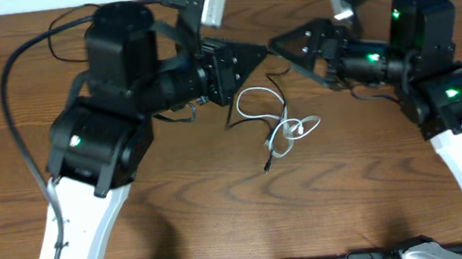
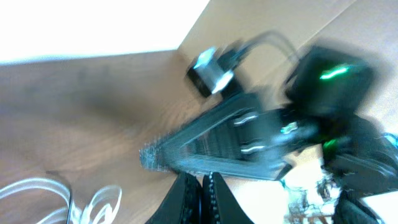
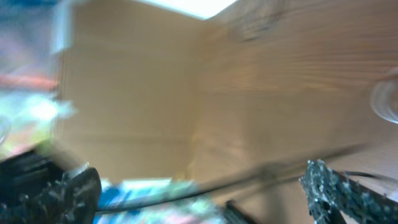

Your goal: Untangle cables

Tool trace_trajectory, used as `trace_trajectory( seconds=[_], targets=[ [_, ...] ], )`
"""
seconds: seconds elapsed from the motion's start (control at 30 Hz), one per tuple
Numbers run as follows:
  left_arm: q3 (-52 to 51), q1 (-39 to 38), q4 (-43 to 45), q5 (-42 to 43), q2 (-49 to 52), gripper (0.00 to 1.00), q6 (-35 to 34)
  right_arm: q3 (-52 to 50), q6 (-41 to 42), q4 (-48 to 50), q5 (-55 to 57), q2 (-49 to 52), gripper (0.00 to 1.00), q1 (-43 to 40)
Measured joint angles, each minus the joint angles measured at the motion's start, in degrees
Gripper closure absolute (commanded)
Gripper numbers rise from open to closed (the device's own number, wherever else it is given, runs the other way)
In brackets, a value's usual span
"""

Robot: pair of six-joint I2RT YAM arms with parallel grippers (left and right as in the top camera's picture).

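Note:
A white cable [image 1: 250, 102] lies in loops at the table's middle, tangled with thin black cables [image 1: 282, 99]. The white loops also show in the left wrist view [image 2: 102, 199]. My left gripper [image 1: 263, 52] points right above the tangle, its fingers [image 2: 200, 190] pressed shut. My right gripper [image 1: 279, 45] faces it tip to tip. It is open, with its fingers wide apart [image 3: 202, 186]. A thin black cable [image 3: 280, 171] runs taut between the right fingers and leads toward the left gripper's tip. The grip point itself is hidden.
Both arm bodies crowd the back of the table, with thick black arm wiring [image 1: 13, 74] at the left. A wall and a cardboard-coloured panel [image 3: 124, 93] stand behind. The wrist views are motion-blurred.

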Motion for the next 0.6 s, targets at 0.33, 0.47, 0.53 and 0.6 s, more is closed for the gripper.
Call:
trace_trajectory(
  seconds=[0.33,0.47,0.53,0.6],
  targets=[
    [0.8,0.0,9.2,-6.5,-8.6,0.93,-7.5,-0.9,-15.1,-16.5,7.5,0.9,0.01,-2.6],
    [0.8,0.0,14.9,-7.7,-7.0,0.93,-11.0,-0.9,-19.7,-21.0,8.0,1.2,0.01,0.7],
    [0.8,0.0,18.7,-8.8,-6.3,0.92,-12.8,-0.9,-21.4,-21.3,8.4,1.8,0.01,3.5],
    [0.8,0.0,21.9,-10.9,-5.9,0.93,-15.0,-0.9,-22.2,-21.3,9.3,2.4,0.01,5.9]
  ],
)
